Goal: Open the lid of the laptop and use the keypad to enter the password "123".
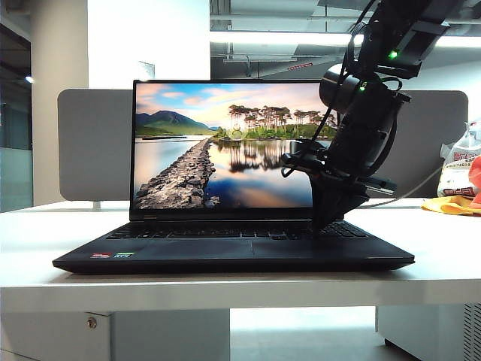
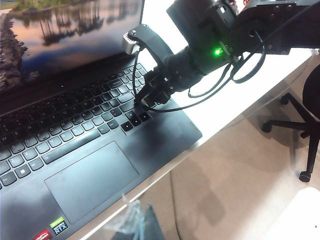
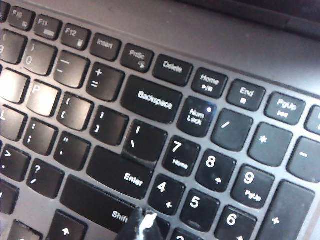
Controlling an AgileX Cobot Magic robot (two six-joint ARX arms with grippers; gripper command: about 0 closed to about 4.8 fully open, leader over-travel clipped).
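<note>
Lid (image 1: 223,143) standing open, screen glowing; typing remaining. Right gripper (image 3: 142,223), fingertips pressed together, holding nothing, hovering over keypad (image 3: 220,175), beside 4 key. Left gripper unseen, closed, away from laptop (image 1: 233,252).

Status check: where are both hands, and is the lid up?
Right hand shut, tip down at keypad. Left hand out of view, shut. Lid open, screen lit. Nothing blocking the keys.

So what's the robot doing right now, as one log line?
lid: open | right gripper: shut, tip at keypad near 4 key | left gripper: shut, unseen
</note>
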